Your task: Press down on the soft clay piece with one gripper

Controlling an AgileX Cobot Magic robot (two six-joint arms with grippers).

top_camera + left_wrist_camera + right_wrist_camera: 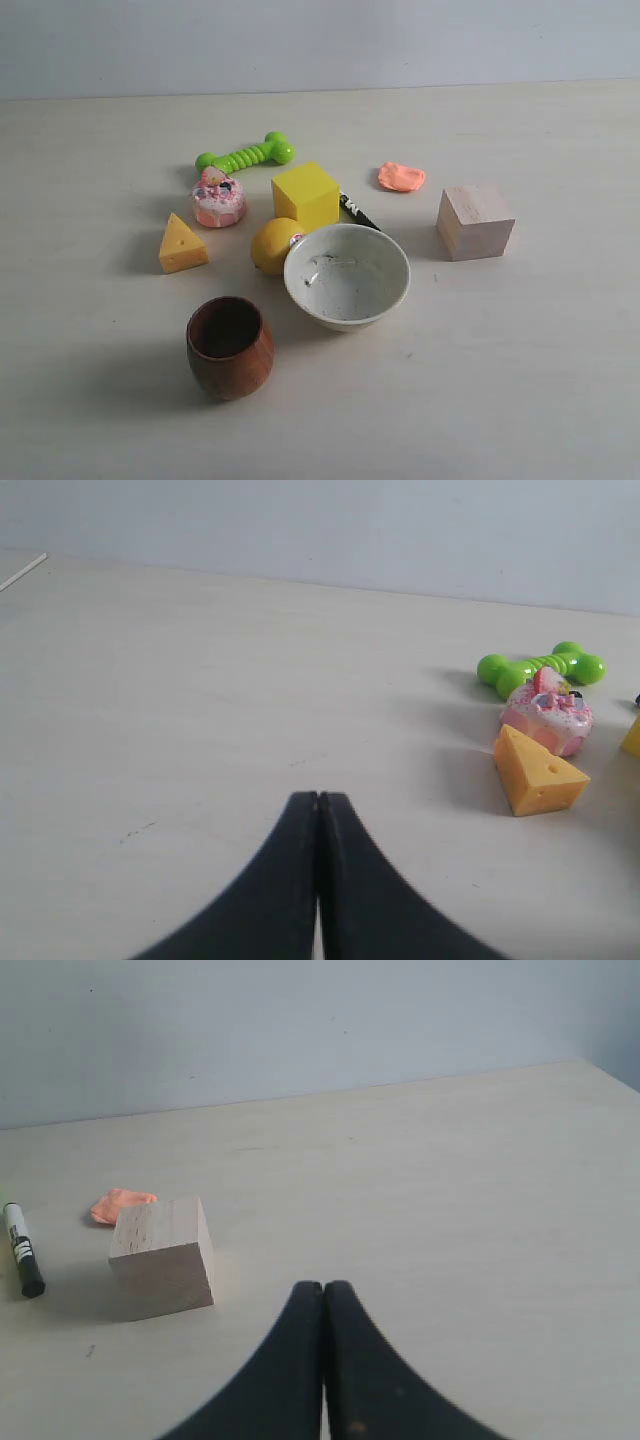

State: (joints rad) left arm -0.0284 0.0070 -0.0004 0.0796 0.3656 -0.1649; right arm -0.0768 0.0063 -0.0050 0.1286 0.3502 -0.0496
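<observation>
pale wooden table [90, 420] fills my exterior view, with a plain light wall [320, 40] behind it. the soft clay piece [401, 177], a small flat salmon-orange blob, lies on the table right of centre in the upper half of that frame, touching nothing. the wooden cube [474, 221] sits near it toward the lower right, and a black-and-white marker [358, 212] lies to its lower left, partly hidden behind the yellow cube [306, 194]. at the centre stands a white bowl [350, 318] with a lemon [272, 245] against its left side, and a brown wooden cup [230, 360] stands at lower left. further left are the cheese wedge [182, 245], the pink donut toy [219, 201] and a green bone toy [245, 155]. on my left wrist camera the left tool [318, 798] is clenched, its black fingers pressed together with nothing between them, above bare table well apart from the cheese wedge. on my right wrist camera the right tool [323, 1285] is likewise clenched and grasping nothing, and the soft clay piece [120, 1204] shows just behind the wooden cube [163, 1256], well apart from the fingertips.
</observation>
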